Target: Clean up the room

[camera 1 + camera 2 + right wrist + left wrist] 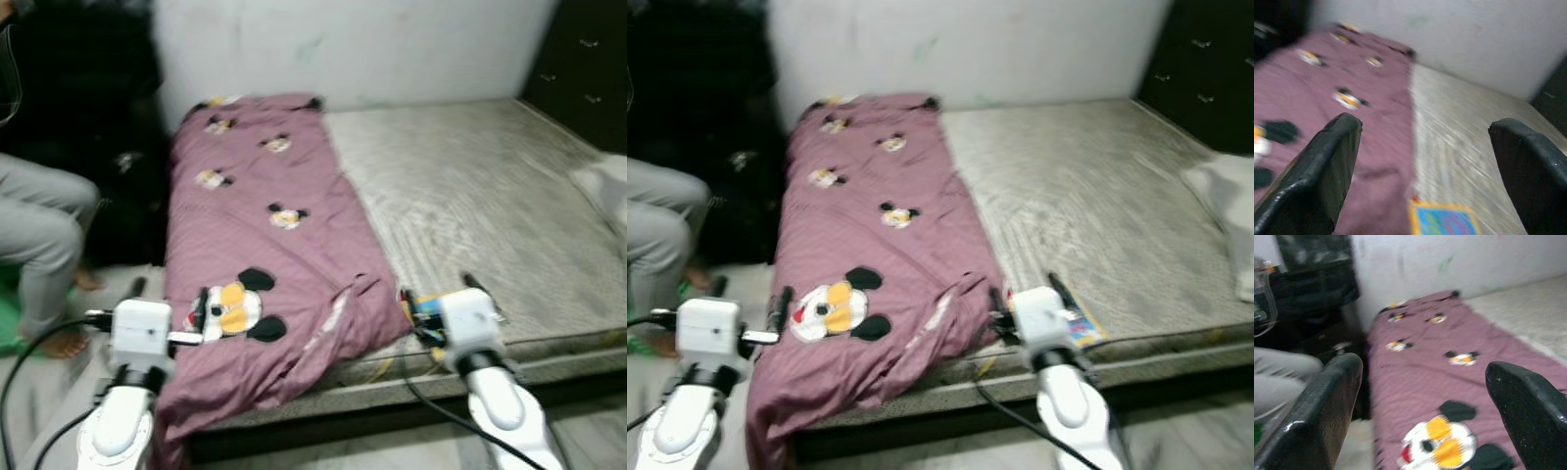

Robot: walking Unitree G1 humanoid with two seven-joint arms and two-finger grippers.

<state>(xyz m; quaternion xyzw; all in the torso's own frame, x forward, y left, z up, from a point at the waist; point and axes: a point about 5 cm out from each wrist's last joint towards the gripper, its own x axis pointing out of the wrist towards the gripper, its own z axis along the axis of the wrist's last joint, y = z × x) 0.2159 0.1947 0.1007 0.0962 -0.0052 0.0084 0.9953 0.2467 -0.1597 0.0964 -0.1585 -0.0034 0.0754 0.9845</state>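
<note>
A mauve blanket [260,245] printed with cartoon mice covers the left half of a low bed, its front corner bunched and hanging over the edge. The right half is bare grey mattress [490,196]. My left gripper [169,299] is open at the blanket's front left edge, seen in the left wrist view [1422,367] with the large mouse print between its fingers. My right gripper [438,291] is open above the bed's front edge, just right of the bunched fold, also seen in the right wrist view [1425,125]. A small blue and yellow booklet [1442,220] lies on the mattress beneath it.
A person sits at the left, grey trouser legs [39,225] and a bare foot [64,343] on the floor. Dark furniture [88,98] stands behind them. A black drawer cabinet [583,69] is at the back right, and a white cloth [607,191] lies at the bed's right edge.
</note>
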